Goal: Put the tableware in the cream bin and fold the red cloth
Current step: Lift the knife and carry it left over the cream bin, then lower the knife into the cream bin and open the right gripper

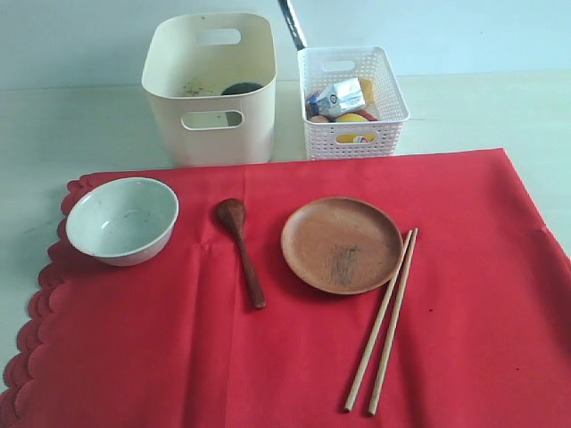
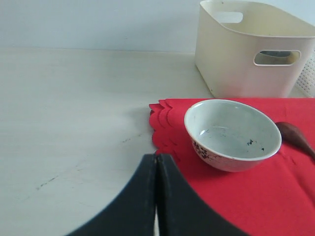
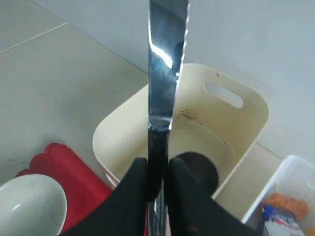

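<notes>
My right gripper (image 3: 157,164) is shut on the silver table knife (image 3: 166,64), held high beside the cream bin (image 3: 123,132); only the knife's end (image 1: 292,24) shows in the exterior view. A dark round thing (image 1: 241,88) lies inside the cream bin (image 1: 211,134); I cannot tell whether it is the steel cup. On the red cloth (image 1: 464,267) sit the pale bowl (image 1: 122,219), dark wooden spoon (image 1: 241,251), brown wooden plate (image 1: 342,244) and chopsticks (image 1: 384,323). My left gripper (image 2: 157,157) is shut and empty, over the table beside the cloth's scalloped edge (image 2: 160,125), near the bowl (image 2: 231,133).
A white lattice basket (image 1: 352,134) with a milk carton (image 1: 339,96) and other food stands right of the cream bin. The pale table (image 1: 36,134) extends left of the cloth and behind it on the right.
</notes>
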`<state>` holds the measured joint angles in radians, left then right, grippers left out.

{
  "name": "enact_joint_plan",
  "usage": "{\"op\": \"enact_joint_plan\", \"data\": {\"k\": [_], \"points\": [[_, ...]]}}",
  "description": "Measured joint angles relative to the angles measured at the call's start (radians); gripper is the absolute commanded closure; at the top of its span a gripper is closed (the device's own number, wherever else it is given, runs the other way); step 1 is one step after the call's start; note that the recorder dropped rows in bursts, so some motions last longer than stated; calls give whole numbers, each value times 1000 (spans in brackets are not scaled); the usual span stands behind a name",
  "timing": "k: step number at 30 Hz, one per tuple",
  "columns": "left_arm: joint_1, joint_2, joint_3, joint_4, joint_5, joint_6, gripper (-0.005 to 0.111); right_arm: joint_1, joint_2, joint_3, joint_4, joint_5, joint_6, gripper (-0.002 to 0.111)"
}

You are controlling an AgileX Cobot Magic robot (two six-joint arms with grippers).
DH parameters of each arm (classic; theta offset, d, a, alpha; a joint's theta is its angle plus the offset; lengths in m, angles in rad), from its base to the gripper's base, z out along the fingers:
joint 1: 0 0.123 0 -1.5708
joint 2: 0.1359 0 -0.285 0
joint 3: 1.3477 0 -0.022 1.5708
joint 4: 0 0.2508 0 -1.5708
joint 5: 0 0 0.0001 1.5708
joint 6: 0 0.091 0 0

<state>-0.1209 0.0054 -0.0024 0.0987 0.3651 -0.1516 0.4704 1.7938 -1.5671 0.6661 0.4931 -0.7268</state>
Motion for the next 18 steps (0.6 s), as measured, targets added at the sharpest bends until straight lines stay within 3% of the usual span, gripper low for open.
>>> {"op": "enact_joint_plan", "data": {"k": [18], "points": [[0, 0, 0, 0, 0, 0, 107, 134, 296, -239, 5, -237, -168, 108]]}}
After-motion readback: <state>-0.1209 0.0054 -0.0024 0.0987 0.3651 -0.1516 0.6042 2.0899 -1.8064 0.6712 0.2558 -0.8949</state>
